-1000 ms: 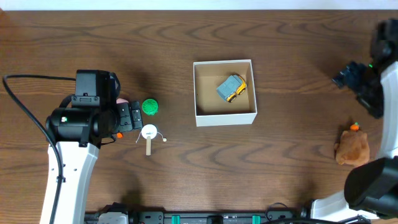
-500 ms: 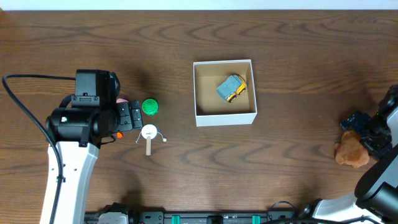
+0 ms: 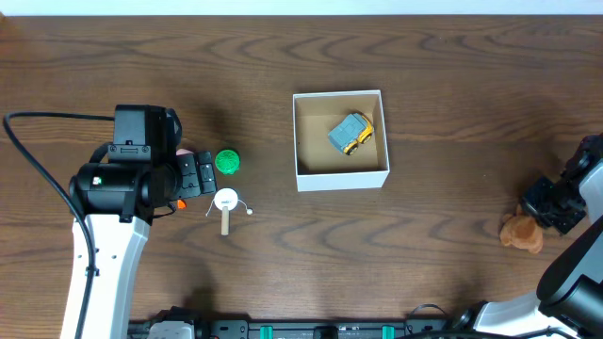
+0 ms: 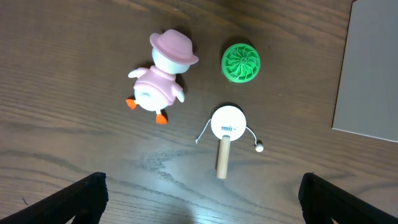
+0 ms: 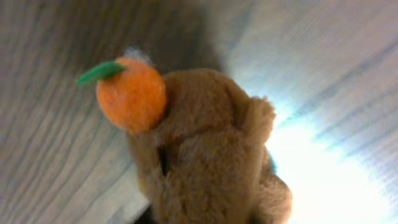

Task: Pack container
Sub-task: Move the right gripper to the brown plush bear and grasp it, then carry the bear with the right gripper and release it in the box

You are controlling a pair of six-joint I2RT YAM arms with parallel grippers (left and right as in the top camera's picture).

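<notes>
The container (image 3: 342, 179), a white square box with a brown inside, stands at the table's centre with a blue and yellow toy truck (image 3: 350, 133) in it. At the far right my right gripper (image 3: 545, 209) is down on a brown plush toy (image 3: 521, 233) and shut on it. In the right wrist view the plush (image 5: 205, 155) fills the frame, an orange ball with a green leaf (image 5: 132, 93) on its head; the fingers are hidden behind it. My left gripper (image 4: 202, 199) hangs open over the table, left of the container, holding nothing.
Under the left arm lie a pink duck figure (image 4: 163, 81), a green ribbed disc (image 4: 240, 62) and a white round piece on a wooden stick (image 4: 227, 127). The container's wall (image 4: 370, 68) shows at the right edge of that view.
My right arm has come from the far right corner down onto the brown plush and shut on it; the plush now looks squeezed and shifted slightly. The left arm has not moved.
</notes>
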